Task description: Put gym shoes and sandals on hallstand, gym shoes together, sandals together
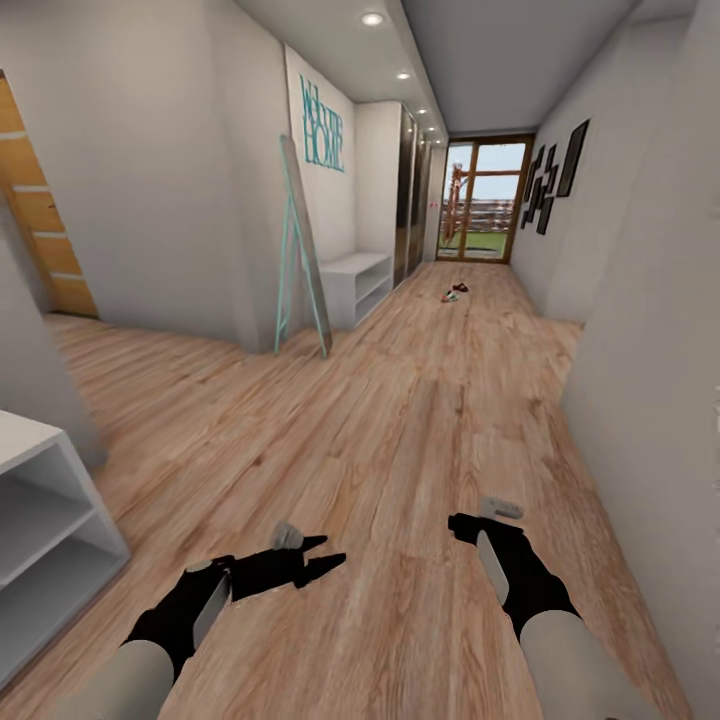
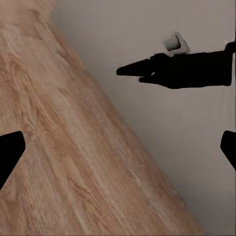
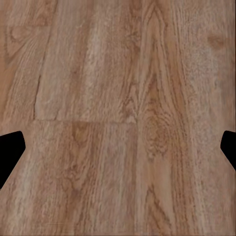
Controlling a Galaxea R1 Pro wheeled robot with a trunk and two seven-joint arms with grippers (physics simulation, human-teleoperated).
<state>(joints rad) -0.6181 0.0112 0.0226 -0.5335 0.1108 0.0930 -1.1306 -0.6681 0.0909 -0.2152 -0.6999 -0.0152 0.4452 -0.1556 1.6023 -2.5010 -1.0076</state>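
Far down the corridor floor point(image 1: 400, 420), a small cluster of shoes point(image 1: 455, 293) lies in the middle. It shows white-green and reddish bits, too small to tell gym shoes from sandals. The hallstand point(image 1: 355, 272), a pale low bench with open shelf compartments, stands against the left wall short of them. My left gripper point(image 1: 333, 550) hangs low over the planks near me, open and holding nothing point(image 2: 118, 152). My right gripper point(image 1: 462, 525) also hovers over bare floor, open with its fingers wide apart point(image 3: 118, 150). In the left wrist view the right gripper point(image 2: 172, 69) shows against the wall.
A tall mirror with a teal frame point(image 1: 303, 250) leans on the left wall before the hallstand. Another white shelf unit point(image 1: 40, 500) sits close at my left. The right wall point(image 1: 650, 380) runs close by my right arm. A glass door point(image 1: 485, 200) ends the corridor.
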